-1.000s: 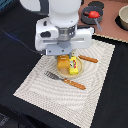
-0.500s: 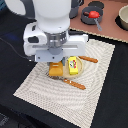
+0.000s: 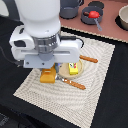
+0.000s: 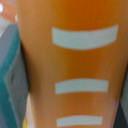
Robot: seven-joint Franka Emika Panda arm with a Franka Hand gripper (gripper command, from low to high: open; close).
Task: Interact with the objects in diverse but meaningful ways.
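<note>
My gripper (image 3: 48, 69) is shut on the orange ridged block (image 3: 48, 76) and holds it at the striped placemat (image 3: 95, 95), toward the exterior view's left of the plate. In the wrist view the block (image 4: 75, 60) fills the frame, orange with pale ridges, and a grey finger (image 4: 9, 70) lies against its side. The yellow box with a red label (image 3: 73, 68) lies on the round tan plate (image 3: 82, 67). The red tomato (image 3: 91, 14) sits in a dark round dish at the back. The dark grey pot (image 3: 70, 7) stands beside it. The sausage is not in view.
A wooden-handled knife (image 3: 89, 59) lies by the plate's far side and a wooden-handled fork (image 3: 74, 83) by its near side. A tan bowl (image 3: 123, 17) stands at the back right on a brown surface. The arm's white body hides the mat's back left.
The gripper has moved from over the plate toward the exterior view's left, and the orange block has moved with it. The yellow box stays on the plate.
</note>
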